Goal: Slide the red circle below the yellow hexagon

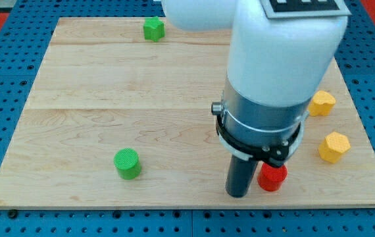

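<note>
Camera view: my tip point(239, 193) is seen touching the red circle point(272, 178), below the yellow hexagon point(333, 147); no gripper is fitted.

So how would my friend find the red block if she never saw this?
Start at the wooden board and follow its bottom edge toward the view's right. Beside my tip, on its right, sits the red circle. It's the only red block; the yellow hexagon lies farther right.

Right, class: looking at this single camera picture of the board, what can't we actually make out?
- Red circle: its upper left is covered by the arm.
- My tip: whether it touches the red circle cannot be told.
- Board behind the arm: hidden.
- Upper yellow block: left edge hidden by the arm, shape unclear.
</note>
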You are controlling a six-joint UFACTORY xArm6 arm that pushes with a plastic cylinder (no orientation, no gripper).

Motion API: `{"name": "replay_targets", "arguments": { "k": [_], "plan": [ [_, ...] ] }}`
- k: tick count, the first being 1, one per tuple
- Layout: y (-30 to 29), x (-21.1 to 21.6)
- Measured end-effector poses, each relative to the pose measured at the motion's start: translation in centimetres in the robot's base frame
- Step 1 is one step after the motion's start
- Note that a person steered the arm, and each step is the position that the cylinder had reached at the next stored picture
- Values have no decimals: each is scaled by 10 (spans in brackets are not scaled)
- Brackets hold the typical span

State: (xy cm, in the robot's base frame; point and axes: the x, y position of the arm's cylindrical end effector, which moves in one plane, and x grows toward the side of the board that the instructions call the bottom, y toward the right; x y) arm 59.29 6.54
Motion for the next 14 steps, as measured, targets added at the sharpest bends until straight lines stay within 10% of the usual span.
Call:
{"name": "replay_targets", "arguments": {
  "k": [14],
  "plan": [
    [99,-14]
  ]
}}
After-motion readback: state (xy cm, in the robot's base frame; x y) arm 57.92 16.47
